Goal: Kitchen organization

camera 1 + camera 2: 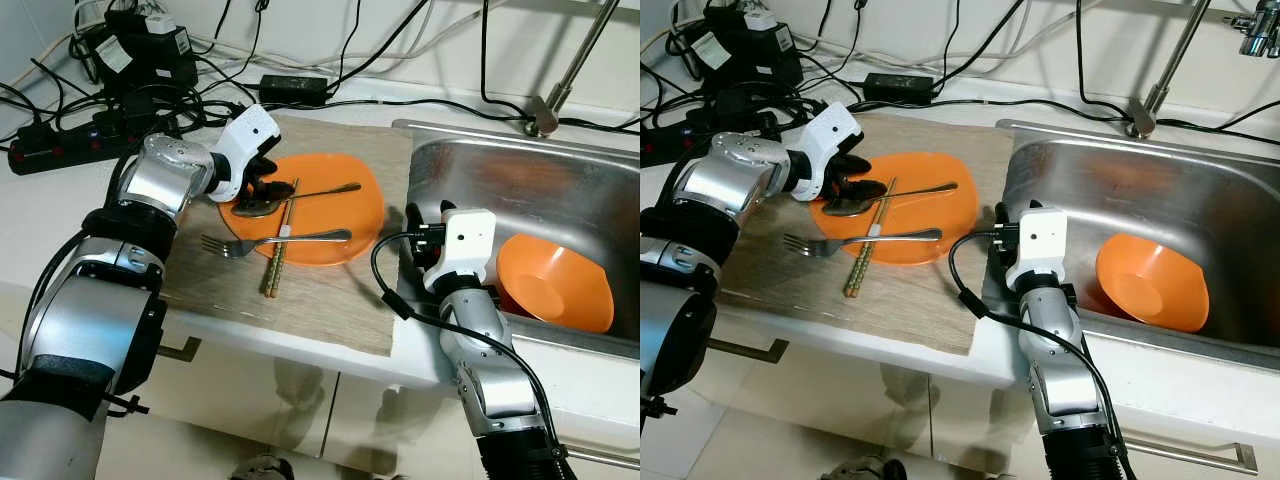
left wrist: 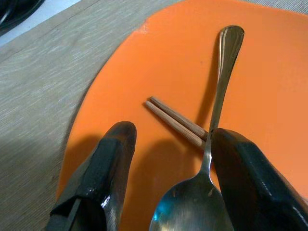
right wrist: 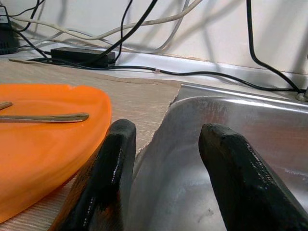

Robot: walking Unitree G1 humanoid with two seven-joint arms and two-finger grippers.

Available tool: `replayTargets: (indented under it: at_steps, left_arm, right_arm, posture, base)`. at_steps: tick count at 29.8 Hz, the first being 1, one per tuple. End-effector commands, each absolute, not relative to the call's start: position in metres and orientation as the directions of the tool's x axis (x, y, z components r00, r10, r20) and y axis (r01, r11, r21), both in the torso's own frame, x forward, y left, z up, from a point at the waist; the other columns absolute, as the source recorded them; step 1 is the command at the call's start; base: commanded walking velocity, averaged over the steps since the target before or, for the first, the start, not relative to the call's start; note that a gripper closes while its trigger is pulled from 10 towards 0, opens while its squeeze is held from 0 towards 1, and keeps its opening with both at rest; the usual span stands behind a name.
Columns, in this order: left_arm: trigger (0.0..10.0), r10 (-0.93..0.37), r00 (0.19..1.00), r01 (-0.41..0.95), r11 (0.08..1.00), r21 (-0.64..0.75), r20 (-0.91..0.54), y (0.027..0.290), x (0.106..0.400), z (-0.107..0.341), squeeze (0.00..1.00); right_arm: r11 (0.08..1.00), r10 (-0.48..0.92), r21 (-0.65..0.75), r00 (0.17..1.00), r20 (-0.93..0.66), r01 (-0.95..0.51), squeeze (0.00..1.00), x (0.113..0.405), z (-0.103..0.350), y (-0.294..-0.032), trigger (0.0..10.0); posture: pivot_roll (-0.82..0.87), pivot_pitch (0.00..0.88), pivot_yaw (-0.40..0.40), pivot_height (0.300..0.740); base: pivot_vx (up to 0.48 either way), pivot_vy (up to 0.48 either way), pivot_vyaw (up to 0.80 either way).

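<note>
Two fingers of the open left pincer (image 2: pixel 163 178) straddle, perhaps touching, the spoon (image 2: pixel 211 144).

Two arms of rounded, polished silver segments joined by black collars, and each one ends in a boxy white wrist housing. Out of the housings come the left gripper (image 2: pixel 168 159) and right gripper (image 3: pixel 166 163), thick glossy black fingers with blunt tips. Black cable loops loose beside the right forearm, thinner black wires trail along the left.
</note>
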State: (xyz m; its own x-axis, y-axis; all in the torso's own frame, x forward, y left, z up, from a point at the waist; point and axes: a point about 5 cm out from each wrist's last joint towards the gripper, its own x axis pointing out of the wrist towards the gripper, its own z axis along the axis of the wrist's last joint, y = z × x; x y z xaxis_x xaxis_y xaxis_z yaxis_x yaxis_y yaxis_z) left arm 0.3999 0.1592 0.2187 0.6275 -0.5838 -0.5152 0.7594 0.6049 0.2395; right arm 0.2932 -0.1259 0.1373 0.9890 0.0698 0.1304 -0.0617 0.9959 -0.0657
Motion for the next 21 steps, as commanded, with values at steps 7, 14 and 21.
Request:
replayTargets:
  at_steps: [7, 14, 21]
  left_arm:
    - [10.0, -0.609, 0.601, 0.771, 0.612, 0.175, -0.517, 0.155, 0.399, 0.217, 0.0]
    - [10.0, -0.632, 0.58, 0.78, 0.613, 0.126, -0.514, 0.151, 0.398, 0.215, 0.0]
    - [10.0, -0.61, 0.58, 0.773, 0.622, 0.128, -0.539, 0.151, 0.397, 0.206, 0.0]
  right_arm:
    - [0.996, 0.075, -0.068, 0.988, 0.133, -0.066, 0.0, 0.294, 0.14, -0.127, 10.0]
    - [0.996, 0.072, -0.067, 0.989, 0.131, -0.064, 0.0, 0.293, 0.14, -0.127, 10.0]
    - [0.996, 0.072, -0.066, 0.989, 0.132, -0.064, 0.0, 0.294, 0.14, -0.126, 10.0]
  posture:
    - [0.03, 0.013, -0.004, 0.74]
    - [0.03, 0.014, -0.003, 0.74]
    - [0.03, 0.016, -0.004, 0.74]
  base:
    - [0.0, 0.0, 0.0]
    - [0.0, 0.0, 0.0]
    - [0.0, 0.0, 0.0]
